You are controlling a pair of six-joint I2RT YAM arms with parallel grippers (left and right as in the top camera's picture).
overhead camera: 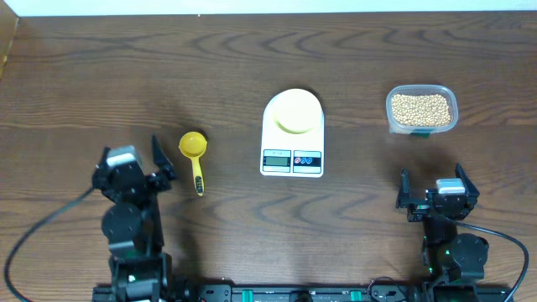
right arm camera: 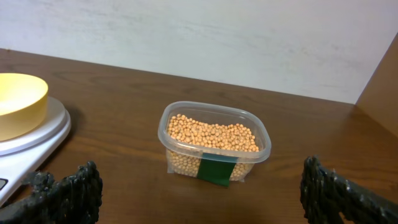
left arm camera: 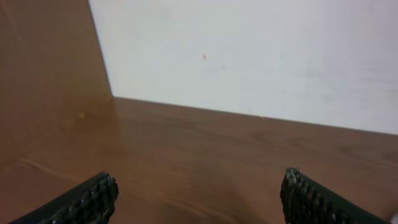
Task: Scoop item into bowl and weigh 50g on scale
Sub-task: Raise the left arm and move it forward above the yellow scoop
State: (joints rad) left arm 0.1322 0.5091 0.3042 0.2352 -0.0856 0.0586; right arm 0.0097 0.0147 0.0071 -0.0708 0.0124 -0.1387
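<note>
Many beans [right arm camera: 212,134] sit ahead of the parted right jaws

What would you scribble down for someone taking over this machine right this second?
Left claw: open, holding nothing, moving above the table beside the yellow scoop.
Right claw: open, holding nothing, facing the clear container full of beans.
The bowl sits on the scale mid-table and looks empty. The scale's display is too small to read.
Done: nothing scooped so far.
Left: grab the scoop, carry beans into the bowl, weigh out the amount.
</note>
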